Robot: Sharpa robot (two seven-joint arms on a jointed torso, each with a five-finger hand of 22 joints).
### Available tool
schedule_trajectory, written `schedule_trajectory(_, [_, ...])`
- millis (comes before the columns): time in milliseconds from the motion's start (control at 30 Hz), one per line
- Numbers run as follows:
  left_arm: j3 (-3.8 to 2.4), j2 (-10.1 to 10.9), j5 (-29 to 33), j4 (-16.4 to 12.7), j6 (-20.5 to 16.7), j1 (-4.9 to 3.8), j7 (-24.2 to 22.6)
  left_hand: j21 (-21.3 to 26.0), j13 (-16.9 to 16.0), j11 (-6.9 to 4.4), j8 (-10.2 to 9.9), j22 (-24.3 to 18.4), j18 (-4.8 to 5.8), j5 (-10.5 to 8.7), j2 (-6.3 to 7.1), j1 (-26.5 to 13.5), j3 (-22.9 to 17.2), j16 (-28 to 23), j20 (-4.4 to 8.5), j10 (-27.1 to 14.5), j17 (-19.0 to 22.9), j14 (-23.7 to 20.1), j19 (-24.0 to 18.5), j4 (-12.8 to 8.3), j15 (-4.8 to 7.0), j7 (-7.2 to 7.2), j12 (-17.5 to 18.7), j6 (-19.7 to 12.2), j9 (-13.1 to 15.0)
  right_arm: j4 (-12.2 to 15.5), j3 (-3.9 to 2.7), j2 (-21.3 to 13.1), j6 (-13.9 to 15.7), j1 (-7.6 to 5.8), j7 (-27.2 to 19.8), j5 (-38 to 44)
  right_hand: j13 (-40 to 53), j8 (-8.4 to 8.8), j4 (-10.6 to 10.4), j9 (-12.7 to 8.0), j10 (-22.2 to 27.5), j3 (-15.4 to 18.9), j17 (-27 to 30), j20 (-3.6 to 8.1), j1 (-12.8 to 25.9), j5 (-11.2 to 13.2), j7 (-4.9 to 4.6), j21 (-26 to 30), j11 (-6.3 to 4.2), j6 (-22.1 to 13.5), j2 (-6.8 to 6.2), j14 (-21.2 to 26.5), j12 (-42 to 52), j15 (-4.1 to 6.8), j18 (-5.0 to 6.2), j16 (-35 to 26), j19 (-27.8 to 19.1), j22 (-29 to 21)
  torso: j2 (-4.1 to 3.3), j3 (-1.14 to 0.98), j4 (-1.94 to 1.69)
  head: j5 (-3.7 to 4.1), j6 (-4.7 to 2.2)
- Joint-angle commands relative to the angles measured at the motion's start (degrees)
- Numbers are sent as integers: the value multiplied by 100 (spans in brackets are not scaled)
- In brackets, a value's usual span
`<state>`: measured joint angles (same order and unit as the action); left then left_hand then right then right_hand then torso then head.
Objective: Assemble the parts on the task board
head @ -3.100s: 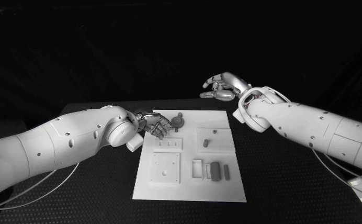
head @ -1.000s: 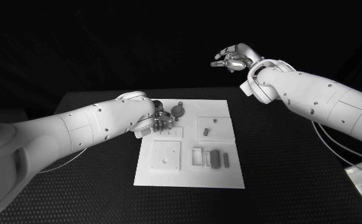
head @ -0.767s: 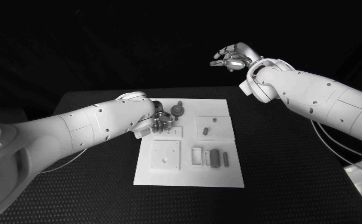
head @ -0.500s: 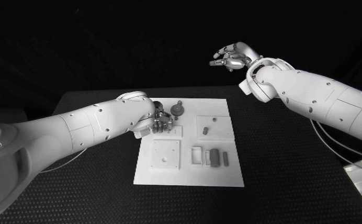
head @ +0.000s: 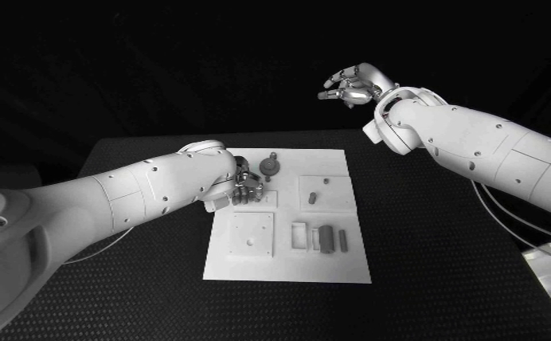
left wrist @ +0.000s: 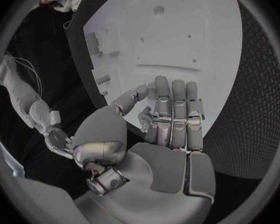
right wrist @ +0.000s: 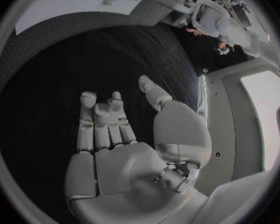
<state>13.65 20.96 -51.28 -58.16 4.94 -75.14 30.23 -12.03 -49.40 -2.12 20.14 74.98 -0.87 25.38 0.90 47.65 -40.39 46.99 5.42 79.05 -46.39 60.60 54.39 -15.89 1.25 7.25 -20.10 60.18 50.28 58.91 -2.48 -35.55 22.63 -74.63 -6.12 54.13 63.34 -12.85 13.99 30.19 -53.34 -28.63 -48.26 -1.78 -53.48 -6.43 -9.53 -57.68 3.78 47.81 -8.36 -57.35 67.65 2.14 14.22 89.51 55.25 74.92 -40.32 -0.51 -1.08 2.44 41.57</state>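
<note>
Left hand [head: 244, 190] is low over the far-left part of the task board [head: 287, 273], just beside a dark round part with a stem [head: 271, 166] that stands near the board's far edge. In the left wrist view the left hand [left wrist: 168, 119] lies with its long fingers [left wrist: 177, 112] straight and close together, palm toward the white plate [left wrist: 177, 40], thumb [left wrist: 129, 100] angled out to the side. No part is seen between thumb and fingers; I read this hand as most likely gripping a small part, though what lies under the fingertips is hidden.

Right hand [head: 353, 86] is raised near the far edge of the black table [head: 436, 245], apart from the board. Right wrist view: right hand [right wrist: 121, 139] has fingers loosely extended, thumb apart, nothing in it.

Other parts: a small dark peg [head: 312, 197] on a raised square block right of centre; 2 dark bars [head: 326, 238] lying side by side nearer the robot, beside a shallow recessed block [head: 252, 234].

Judgement: step in hand is the left hand's work with a part in the far-left corner; the part is most likely in its grip. Next move calls for opening thumb and fingers to let go of the piece cleanly without knocking the stemmed part beside it. Assembly looks early.
</note>
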Motion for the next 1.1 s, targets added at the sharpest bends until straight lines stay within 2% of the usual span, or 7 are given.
schedule_trajectory(33, [0,-30,-32,13,32,28,-3,-39,8,-48,3,118,87,-18,-76,-1,9,40,7,-11,16,-40,38,20,-8,-544,-23,594,231,0,-4,6,-71,-1,-40,29,-7,9,33,-9,23,-7,-2,-3,-4,-28,-53,12,-9,-25,74,35,34,20,78,21,-37,85,1,-1,-2,-4,6])
schedule_trajectory(1100, [-1,-43,-230,101,-68,64,21,-47,52,-52,-25,118,87,-22,-99,11,9,183,11,-10,213,-74,42,8,-1,-546,-49,611,245,-14,-4,37,-93,0,-49,31,-31,9,60,-19,52,11,12,-16,-5,-29,-57,27,-4,-32,92,62,24,15,78,3,-62,80,-1,-1,-3,26,12])
